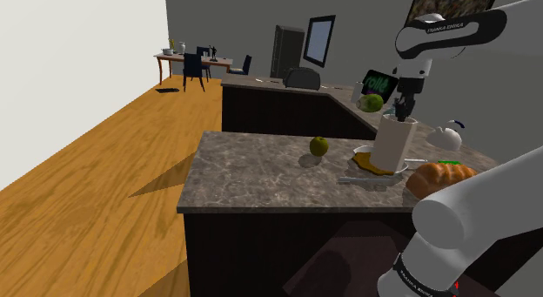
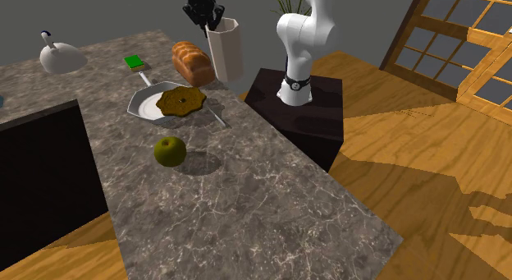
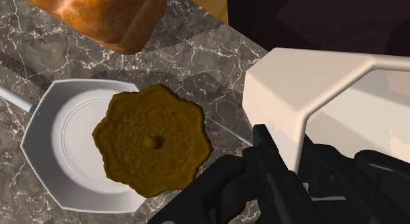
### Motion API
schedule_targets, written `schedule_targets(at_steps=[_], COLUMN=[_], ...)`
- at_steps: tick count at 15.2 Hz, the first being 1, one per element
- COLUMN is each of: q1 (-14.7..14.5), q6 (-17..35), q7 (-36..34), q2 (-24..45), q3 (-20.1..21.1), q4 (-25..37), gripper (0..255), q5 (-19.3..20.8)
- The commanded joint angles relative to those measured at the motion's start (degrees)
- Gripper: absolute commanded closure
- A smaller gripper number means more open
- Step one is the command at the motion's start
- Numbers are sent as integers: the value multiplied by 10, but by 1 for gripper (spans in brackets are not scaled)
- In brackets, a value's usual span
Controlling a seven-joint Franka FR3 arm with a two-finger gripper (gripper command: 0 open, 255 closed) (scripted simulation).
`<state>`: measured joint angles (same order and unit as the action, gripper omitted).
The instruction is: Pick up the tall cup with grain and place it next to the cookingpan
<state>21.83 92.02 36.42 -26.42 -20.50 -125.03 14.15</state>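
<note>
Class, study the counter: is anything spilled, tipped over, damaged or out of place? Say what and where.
Nothing stands out. The gripper clasps the white tall cup by its rim, roughly upright, beside the bread loaf. The pan, the green apple and the white teapot sit tidily on the counter; no spill shows.

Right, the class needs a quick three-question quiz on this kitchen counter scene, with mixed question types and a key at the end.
1. True or false: the claw grips the tall white cup at its rim.
2. What lies in the pan? A) a loaf of bread B) a flat brown cake C) a sponge
3. Fill in: the round fruit on the counter is ___ in colour.

Key: 1 true; 2 B; 3 green.
</note>
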Motion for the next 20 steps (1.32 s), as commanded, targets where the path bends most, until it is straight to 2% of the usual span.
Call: schedule_targets(at_steps=[1, 20], q1=[0, 5], q6=[16, 166], q7=[-3, -14], q2=[-1, 24], q3=[-1, -24], q4=[-16, -142], gripper=[255, 255], q5=[1, 14])
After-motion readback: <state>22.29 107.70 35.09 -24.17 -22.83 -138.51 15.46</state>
